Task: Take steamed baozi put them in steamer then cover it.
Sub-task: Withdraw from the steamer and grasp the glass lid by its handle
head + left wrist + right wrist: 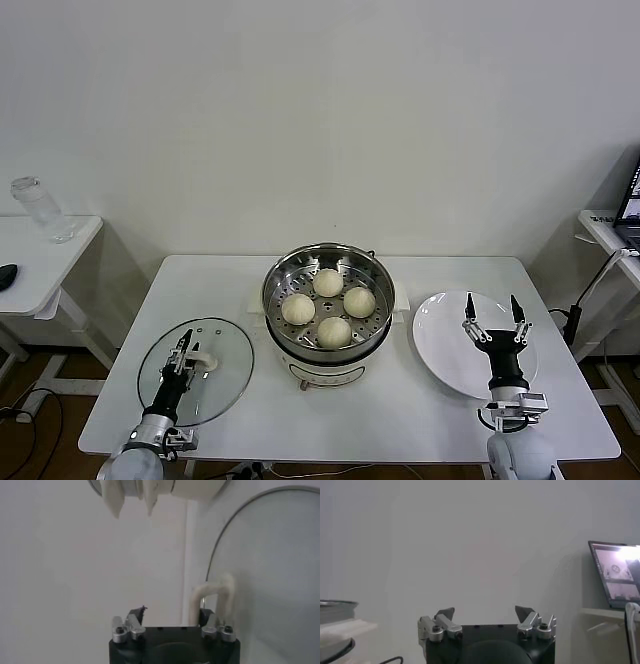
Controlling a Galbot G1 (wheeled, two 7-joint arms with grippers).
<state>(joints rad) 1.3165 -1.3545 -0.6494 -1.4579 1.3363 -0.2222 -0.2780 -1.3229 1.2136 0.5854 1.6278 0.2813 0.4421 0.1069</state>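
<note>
The left gripper [187,349] reaches forward low over the round clear glass cover [196,371], its fingers straddling the white oblong handle [203,360] (whether they grip it I cannot tell). Four cream-white steamed baozi [328,282] sit in the shiny steel steamer [328,297]. The right gripper [492,316] points forward, spread wide and holding nothing, over the flat white plate [440,343].

Cream-white baozi [328,282] in the shiny perforated steamer [280,275] — white table [400,400].

Steamer [328,300] top open — cover [196,371] aside
</note>
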